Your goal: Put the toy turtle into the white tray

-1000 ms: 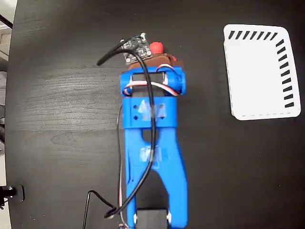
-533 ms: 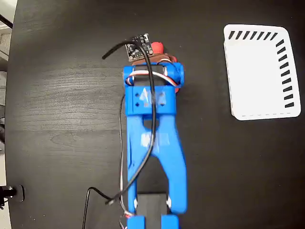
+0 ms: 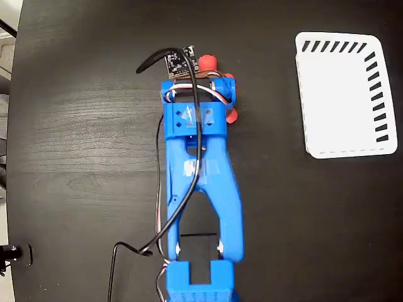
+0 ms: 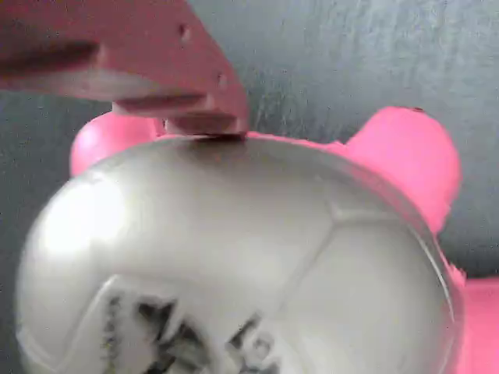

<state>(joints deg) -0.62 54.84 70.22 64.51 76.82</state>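
Arm [image 3: 198, 189] reached farther across black table [image 3: 75, 126].

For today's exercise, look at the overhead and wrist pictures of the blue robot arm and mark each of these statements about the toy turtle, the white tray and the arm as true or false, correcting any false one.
1. The white tray holds nothing. True.
2. The toy turtle lies inside the tray. False: in the fixed view it sits on the black table, far left of the tray, mostly hidden under the arm's head.
3. In the wrist view, a finger touches the top of the turtle's shell. True.
4. The arm is orange. False: it is blue.
5. The tray's dark-striped walls run along its top and right sides in the fixed view. True.
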